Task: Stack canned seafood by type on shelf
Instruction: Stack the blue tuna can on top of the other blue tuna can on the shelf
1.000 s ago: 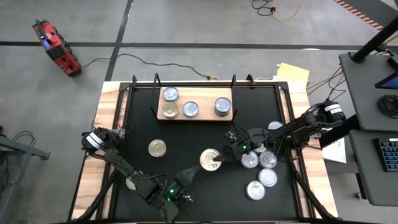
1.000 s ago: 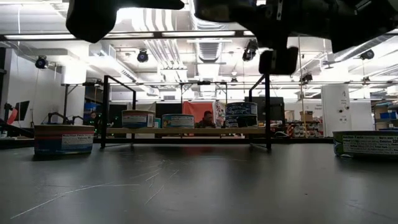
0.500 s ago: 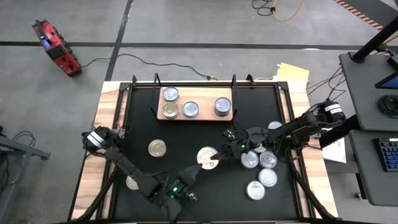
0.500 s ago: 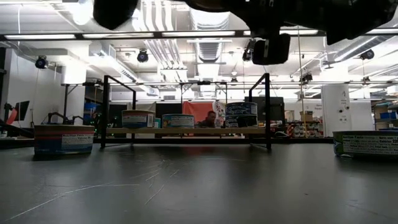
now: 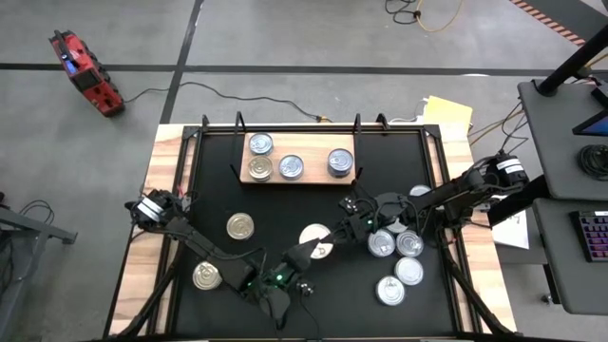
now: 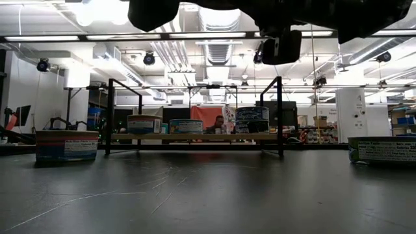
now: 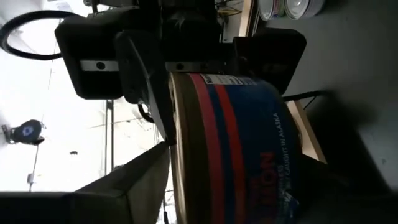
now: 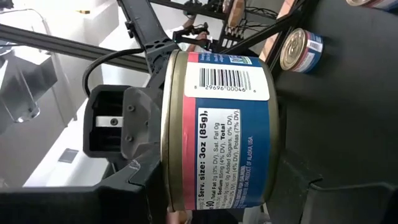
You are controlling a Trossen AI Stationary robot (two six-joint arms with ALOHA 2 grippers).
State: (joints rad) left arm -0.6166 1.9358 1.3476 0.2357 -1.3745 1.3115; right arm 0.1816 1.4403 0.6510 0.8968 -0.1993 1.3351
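A gold-topped can [image 5: 312, 235] with a red and blue label [image 8: 224, 124] hangs over the table's middle in my right gripper [image 5: 328, 242], which reaches in from the right. My left gripper [image 5: 302, 255] comes up from the near side, open. Its fingers stand on either side of the same can [image 7: 236, 143]. The shelf [image 5: 300, 177], a light wooden board on a black frame [image 6: 195, 137], lies at the far side and carries several cans on their bases. Loose cans stand on the black table. My right gripper pinches the can between its two fingers, one over the gold lid [image 8: 171, 155] and one on the base side [image 8: 277, 174]. The fingers come roughly level from the table's right. The can is lifted clear of the table, lid up. My left gripper is close around the can; I cannot tell whether its fingers touch it.
Two gold-topped cans stand at the left, one [image 5: 240, 225] mid-table and one [image 5: 206, 275] near the front. A cluster of silver-topped cans [image 5: 397, 256] sits under and beside the right arm. The black frame's posts [image 6: 280, 117] rise around the shelf.
My right gripper has carried the can up and slightly toward the table's left and far side. My left gripper has moved from the near edge toward the can and now stands around it, uncovering the gold-topped can at the front left.
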